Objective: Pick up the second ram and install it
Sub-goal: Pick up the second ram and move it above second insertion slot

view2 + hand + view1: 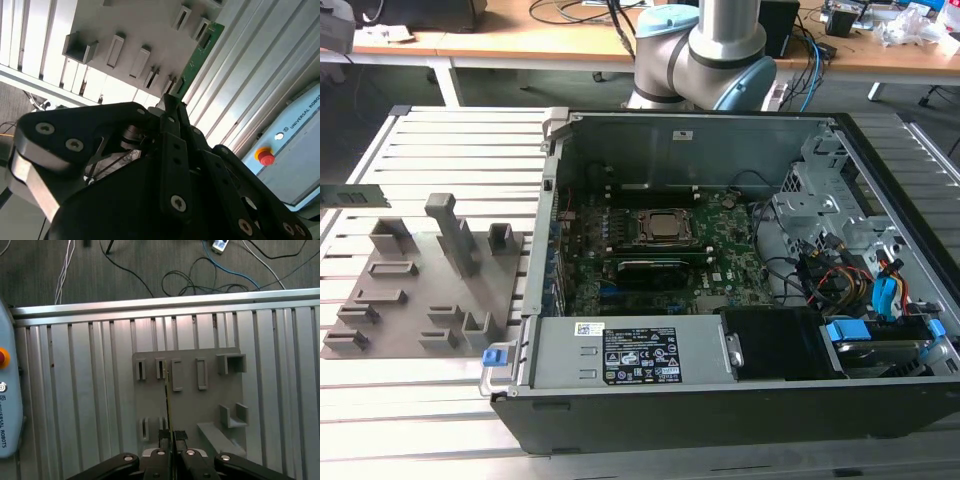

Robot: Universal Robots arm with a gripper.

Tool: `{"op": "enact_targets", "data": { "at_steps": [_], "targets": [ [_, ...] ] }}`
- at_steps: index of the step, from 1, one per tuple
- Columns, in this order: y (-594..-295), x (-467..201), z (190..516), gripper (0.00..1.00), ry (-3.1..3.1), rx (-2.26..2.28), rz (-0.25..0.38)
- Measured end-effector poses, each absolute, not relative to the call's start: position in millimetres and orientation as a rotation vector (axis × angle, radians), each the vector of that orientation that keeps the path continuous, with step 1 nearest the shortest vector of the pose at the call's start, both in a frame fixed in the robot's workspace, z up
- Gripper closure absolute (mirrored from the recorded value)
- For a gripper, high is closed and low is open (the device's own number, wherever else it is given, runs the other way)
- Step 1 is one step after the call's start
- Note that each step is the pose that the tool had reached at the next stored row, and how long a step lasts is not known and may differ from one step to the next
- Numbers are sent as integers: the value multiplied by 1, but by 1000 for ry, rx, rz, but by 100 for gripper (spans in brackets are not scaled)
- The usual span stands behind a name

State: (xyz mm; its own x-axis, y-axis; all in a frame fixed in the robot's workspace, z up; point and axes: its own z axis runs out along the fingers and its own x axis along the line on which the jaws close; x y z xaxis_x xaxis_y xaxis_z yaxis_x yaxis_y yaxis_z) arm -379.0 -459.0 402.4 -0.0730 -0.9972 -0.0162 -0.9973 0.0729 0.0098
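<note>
Out past the left side of the gray fixture block point(415, 290) in the exterior view, we have the second ram point(348, 194) up in the air, long edge level, seemingly clear of the block's slots. In both wrist views the gripper point(170, 436) is pinched tight on one end of the stick, with the green board poking out ahead of the fingertips and hanging over the block.

Now the worries. It's a narrow hold on the end of a long board, so we reckon a quick swing could twist it in the jaws and leave it skewed for its slot. The tall post point(450, 235) on the block stands between the stick and the computer case point(545, 290) to the block's right, and a low pass could clip it. Further right still, the case wall guards the motherboard point(720, 280), and a shallow approach might catch that edge.

As for the pose, the arm point(705, 45) rises from behind the case, well right of the block, and the wrist looks straight down on the block.
</note>
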Motion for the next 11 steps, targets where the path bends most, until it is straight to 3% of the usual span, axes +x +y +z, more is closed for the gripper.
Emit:
{"op": "enact_targets", "data": {
  "at_steps": [11],
  "targets": [
    [-459, -351, 403, 86, 2299, -2137, 24]
  ]
}}
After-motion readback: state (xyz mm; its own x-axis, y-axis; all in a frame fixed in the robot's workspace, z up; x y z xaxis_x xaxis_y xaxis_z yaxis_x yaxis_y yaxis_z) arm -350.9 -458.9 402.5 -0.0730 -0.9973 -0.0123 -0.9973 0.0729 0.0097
